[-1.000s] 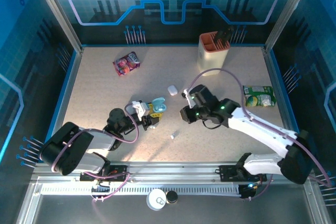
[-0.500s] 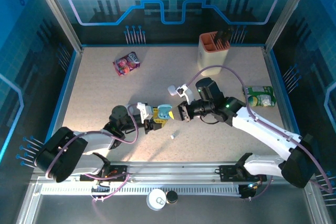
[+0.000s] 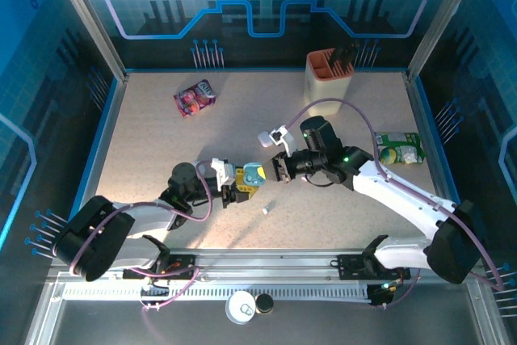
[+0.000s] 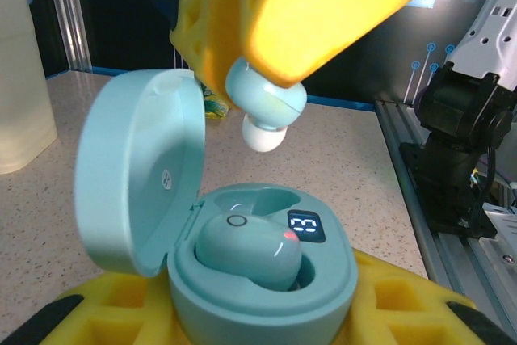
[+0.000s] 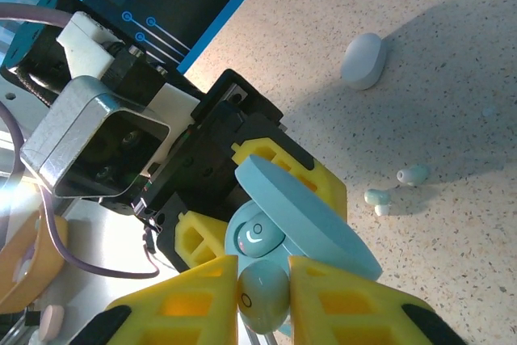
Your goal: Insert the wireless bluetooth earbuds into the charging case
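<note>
Case (image 4: 266,292) clamped in left gripper (image 3: 239,187), lid open, one bud (image 4: 246,250) seated; right gripper (image 5: 262,290) pinches second bud (image 4: 265,101) above; insertion remains.

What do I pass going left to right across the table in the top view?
Snack bag → teal case → holder → green packet. The white case and the loose bud sit too close to the teal case's line to place.
</note>
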`<action>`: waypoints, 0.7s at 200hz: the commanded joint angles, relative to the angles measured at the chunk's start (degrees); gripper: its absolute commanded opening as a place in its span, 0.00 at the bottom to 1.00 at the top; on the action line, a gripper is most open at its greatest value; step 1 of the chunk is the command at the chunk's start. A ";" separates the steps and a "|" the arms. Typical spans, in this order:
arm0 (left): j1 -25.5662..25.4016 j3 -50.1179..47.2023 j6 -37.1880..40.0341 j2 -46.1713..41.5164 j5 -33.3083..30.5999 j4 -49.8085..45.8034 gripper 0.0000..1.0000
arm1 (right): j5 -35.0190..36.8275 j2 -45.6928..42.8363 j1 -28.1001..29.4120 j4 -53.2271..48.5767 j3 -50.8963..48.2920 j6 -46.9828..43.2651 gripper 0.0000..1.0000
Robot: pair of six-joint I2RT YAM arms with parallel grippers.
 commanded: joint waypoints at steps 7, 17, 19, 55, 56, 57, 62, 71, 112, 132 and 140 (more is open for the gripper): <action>-0.51 1.03 -1.32 -0.22 1.35 3.15 0.34 | -1.89 1.17 -0.51 2.07 -0.89 0.31 0.20; -0.58 1.09 -1.54 -0.16 1.06 3.53 0.34 | -1.93 1.40 -0.53 2.22 -1.02 0.31 0.20; -0.54 1.14 -1.58 -0.13 0.98 3.64 0.34 | -1.96 1.47 -0.53 2.22 -1.08 0.31 0.20; -0.49 1.42 -2.29 0.22 -1.05 5.05 0.34 | -1.57 2.06 -0.53 2.18 -1.96 0.01 0.20; -0.49 1.42 -2.34 0.23 -1.10 5.13 0.34 | -1.56 2.04 -0.53 2.17 -1.97 -0.02 0.20; -0.54 1.46 -2.36 0.27 -1.13 5.14 0.34 | -1.56 2.08 -0.53 2.16 -2.02 -0.03 0.20; -0.56 1.45 -2.46 0.32 -1.36 5.34 0.34 | -1.39 2.11 -0.53 2.13 -2.13 -0.05 0.20; -0.51 1.38 -2.62 0.44 -1.43 5.95 0.34 | -1.17 2.19 -0.53 1.99 -2.33 -0.23 0.20; -0.52 1.42 -3.78 1.46 -1.51 8.47 0.34 | -0.56 3.00 -0.62 1.89 -2.94 -0.72 0.20; -0.57 1.48 -3.89 1.71 -1.07 8.78 0.34 | -0.22 3.50 -0.66 1.93 -2.95 -0.86 0.20; -0.56 1.43 -3.83 1.81 -0.89 8.89 0.34 | -0.11 3.73 -0.62 1.89 -2.88 -0.75 0.20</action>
